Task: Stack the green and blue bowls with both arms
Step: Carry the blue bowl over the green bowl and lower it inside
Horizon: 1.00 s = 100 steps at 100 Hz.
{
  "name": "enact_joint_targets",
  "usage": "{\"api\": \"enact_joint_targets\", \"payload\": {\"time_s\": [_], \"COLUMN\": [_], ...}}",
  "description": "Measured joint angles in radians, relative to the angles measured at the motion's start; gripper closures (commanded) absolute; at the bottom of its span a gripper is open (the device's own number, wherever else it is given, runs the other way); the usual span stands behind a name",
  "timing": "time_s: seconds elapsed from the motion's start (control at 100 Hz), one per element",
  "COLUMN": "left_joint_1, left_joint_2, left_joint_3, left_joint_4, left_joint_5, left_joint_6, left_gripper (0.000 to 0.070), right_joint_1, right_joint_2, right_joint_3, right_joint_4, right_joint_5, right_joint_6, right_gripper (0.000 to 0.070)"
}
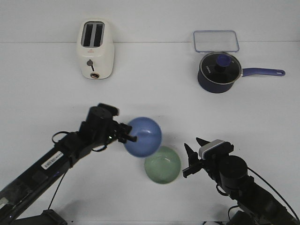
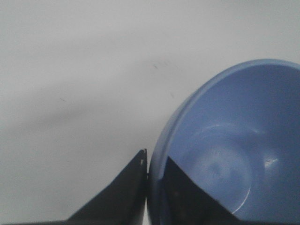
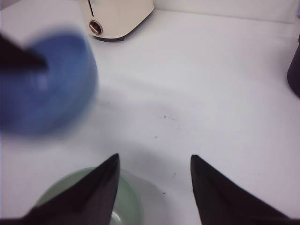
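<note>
The blue bowl [image 1: 144, 136] hangs tilted in the air, just above and to the left of the green bowl [image 1: 162, 164], which rests on the table. My left gripper [image 1: 131, 136] is shut on the blue bowl's rim, one finger inside and one outside, as the left wrist view shows [image 2: 153, 161] with the blue bowl [image 2: 234, 150] filling its side. My right gripper [image 1: 194, 152] is open and empty, just right of the green bowl. In the right wrist view its fingers [image 3: 154, 161] spread above the green bowl's edge [image 3: 129, 206], and the blue bowl [image 3: 44, 82] is blurred.
A cream toaster [image 1: 95, 48] stands at the back left. A dark navy saucepan with lid and long handle [image 1: 218, 71] sits at the back right, with a clear lidded container [image 1: 216, 41] behind it. Bare white table lies between the bowls and those objects.
</note>
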Motion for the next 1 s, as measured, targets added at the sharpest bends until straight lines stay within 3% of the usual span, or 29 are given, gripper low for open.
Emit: {"api": "enact_joint_targets", "payload": {"time_s": [0.16,0.41,0.55,0.62,0.81,1.0], "left_joint_1": [-0.152,-0.223,-0.238,-0.242,-0.235,-0.204], "left_joint_2": [0.053,0.14,0.141,0.141,0.08,-0.185], "left_joint_3": [-0.02,-0.019,-0.019,-0.019,-0.019,-0.022], "left_joint_4": [0.039,0.042,0.045,0.045,0.01,-0.058], "left_joint_5": [-0.052,-0.066,-0.068,-0.067,-0.082,-0.229], "left_joint_6": [-0.025,-0.055,-0.059,-0.059,-0.048,0.021], "left_gripper": [0.0691,0.067,0.0426,0.0357,0.0355,0.0355], "right_joint_1": [0.0,0.0,0.0,0.0,0.0,0.0], "right_joint_2": [0.0,0.0,0.0,0.0,-0.001,-0.06], "right_joint_3": [0.0,0.0,0.0,0.0,0.0,0.0], "right_joint_4": [0.0,0.0,0.0,0.0,0.0,-0.044], "right_joint_5": [0.0,0.0,0.0,0.0,0.0,0.0], "right_joint_6": [-0.008,-0.012,-0.015,-0.015,-0.015,-0.015], "right_gripper": [0.0389,0.0389,0.0388,0.0387,0.0351,0.0351]}}
